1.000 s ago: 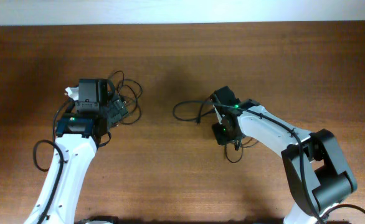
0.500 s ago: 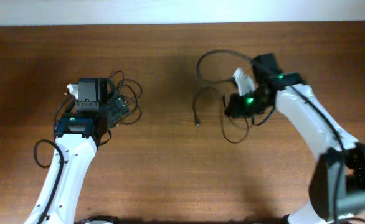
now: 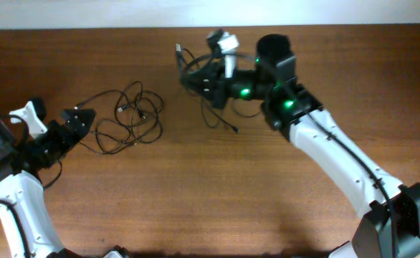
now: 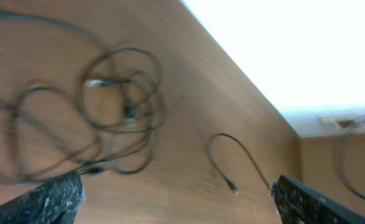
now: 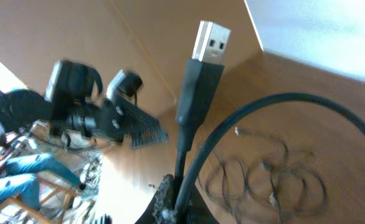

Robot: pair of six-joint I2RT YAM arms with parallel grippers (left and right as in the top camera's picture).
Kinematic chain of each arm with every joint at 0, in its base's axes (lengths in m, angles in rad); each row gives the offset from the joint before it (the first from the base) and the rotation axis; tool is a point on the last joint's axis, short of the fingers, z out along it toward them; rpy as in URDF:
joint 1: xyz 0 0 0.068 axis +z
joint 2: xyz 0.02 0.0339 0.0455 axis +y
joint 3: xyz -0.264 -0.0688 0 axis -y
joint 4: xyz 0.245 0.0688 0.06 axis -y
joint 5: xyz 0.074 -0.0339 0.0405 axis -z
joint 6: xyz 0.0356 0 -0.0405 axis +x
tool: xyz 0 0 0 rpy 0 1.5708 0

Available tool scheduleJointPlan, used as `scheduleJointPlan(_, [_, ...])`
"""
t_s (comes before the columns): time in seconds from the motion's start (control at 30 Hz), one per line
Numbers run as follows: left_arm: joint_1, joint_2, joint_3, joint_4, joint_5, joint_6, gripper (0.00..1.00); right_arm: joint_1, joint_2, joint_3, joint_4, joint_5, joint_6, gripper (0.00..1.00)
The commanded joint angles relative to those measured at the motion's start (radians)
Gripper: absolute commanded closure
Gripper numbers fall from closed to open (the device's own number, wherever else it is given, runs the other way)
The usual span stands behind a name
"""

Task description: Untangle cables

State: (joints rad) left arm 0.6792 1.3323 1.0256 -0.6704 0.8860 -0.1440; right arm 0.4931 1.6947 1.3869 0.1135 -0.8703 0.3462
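- The left gripper gapes wide and empty, just left of the loose cables.
- The right gripper, far centre, is clamped on one cable.

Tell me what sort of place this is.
Probably an indoor robotics lab bench: two white-and-black robot arms, left and right, reach over a brown wooden table, and thin black cables with silver plugs lie on it, seemingly as test material.
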Motion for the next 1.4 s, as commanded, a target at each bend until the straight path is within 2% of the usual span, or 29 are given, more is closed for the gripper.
scheduleJointPlan(0.0, [0.021,-0.001,0.002,-0.043,-0.206,0.029,0.01,0.104,-0.012,0.011,0.087,0.307,0.034,0.96])
scheduleJointPlan(0.07, [0.021,-0.001,0.002,-0.042,-0.206,0.029,0.01,0.149,-0.003,0.011,0.164,0.39,0.033,0.96])
scheduleJointPlan(0.13, [0.021,-0.001,0.002,-0.042,-0.213,0.029,0.01,0.168,-0.003,0.011,0.14,0.442,0.032,0.96])
scheduleJointPlan(0.23, [0.021,-0.001,0.002,-0.042,-0.225,0.029,0.01,0.134,-0.003,0.011,-0.177,0.588,0.028,0.96])
scheduleJointPlan(0.37, [0.021,-0.001,0.002,-0.042,-0.225,0.029,0.01,0.059,-0.002,0.01,-0.511,0.695,0.029,0.96])
scheduleJointPlan(0.53, [0.021,-0.001,0.002,-0.042,-0.224,0.029,0.01,-0.011,0.026,0.01,-0.83,0.779,0.025,0.96])
scheduleJointPlan(0.67, [0.021,-0.001,0.002,-0.042,-0.224,0.029,0.01,-0.016,0.101,0.004,-0.93,0.782,0.024,0.96])
scheduleJointPlan(0.87, [0.019,-0.001,0.002,-0.042,-0.224,0.029,0.01,-0.016,0.179,0.003,-0.978,0.774,-0.017,0.95])
scheduleJointPlan(0.93, [0.006,-0.001,0.002,-0.042,-0.225,0.029,0.01,-0.016,0.179,0.004,-0.978,0.774,-0.017,0.83])
scheduleJointPlan(1.0, [-0.014,-0.001,0.002,-0.035,-0.225,0.03,0.01,-0.016,0.179,0.003,-0.985,0.774,-0.017,0.76])
scheduleJointPlan(1.03, [-0.019,-0.001,0.002,-0.03,-0.225,0.03,0.01,-0.016,0.179,0.003,-0.99,0.774,-0.017,0.65])
scheduleJointPlan(1.07, [-0.024,-0.001,0.002,-0.027,-0.225,0.03,0.01,-0.016,0.179,0.003,-0.996,0.774,-0.022,0.47])
scheduleJointPlan(1.1, [-0.026,-0.001,0.002,-0.026,-0.225,0.03,0.01,-0.016,0.179,0.003,-0.997,0.774,-0.038,0.38])
scheduleJointPlan(1.2, [-0.054,-0.001,0.002,-0.018,-0.225,0.03,0.01,-0.033,0.179,0.005,-0.975,0.718,-0.072,0.26])
scheduleJointPlan(1.27, [-0.099,-0.001,0.002,0.005,-0.225,0.03,0.01,-0.085,0.179,0.005,-0.954,0.54,-0.129,0.24])
scheduleJointPlan(1.37, [-0.201,-0.001,0.002,0.042,-0.225,0.029,0.01,-0.2,0.178,0.005,-0.945,0.45,-0.129,0.23])
